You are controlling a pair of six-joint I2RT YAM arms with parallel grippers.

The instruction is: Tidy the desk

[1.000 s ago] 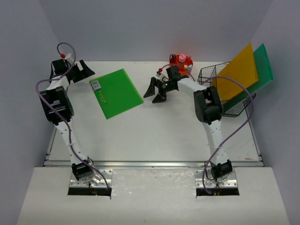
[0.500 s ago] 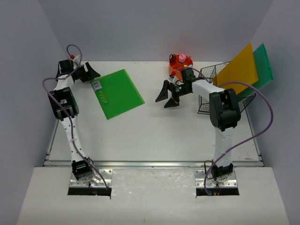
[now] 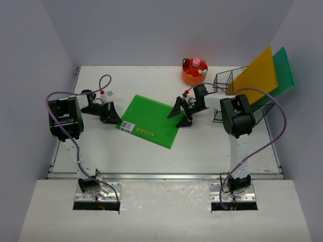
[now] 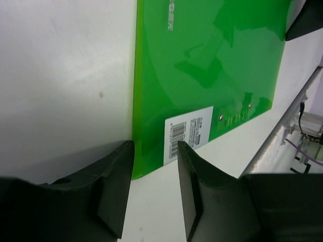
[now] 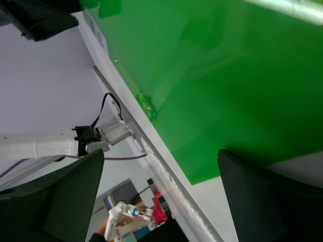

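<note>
The desk [image 3: 151, 156], a large flat white tabletop, is walled on three sides by pale lavender panels [image 3: 151, 30], and a metal rail [image 3: 166, 176] runs along its front edge. A glossy, thin green plastic folder [image 3: 149, 121] lies flat and askew near the middle. One corner points toward the rail, with bare white surface between them and more bare surface behind the folder and to its far left. The left gripper [image 3: 114, 117] sits low at the folder's left corner. Its black fingers [image 4: 113, 186] are partly apart, with the corner lying in the gap between them; whether they press on it cannot be told. The right gripper [image 3: 180, 115] stands at the opposite corner with its jaws spread wide over the shiny sheet, clamped on nothing. A white barcode sticker [image 4: 187, 133] sits near the left corner; its print is too small to read. Beside it are two small metal rivets [image 4: 221, 117] and faint embossed lettering [image 4: 170, 15] that is illegible. At the back edge stands a round orange pot [image 3: 195, 74] with small items inside. At the right edge, a black wire basket [image 3: 224, 83] holds an orange sheet [image 3: 257, 75] and a teal-green sheet [image 3: 283, 70], both leaning out over the side wall.
</note>
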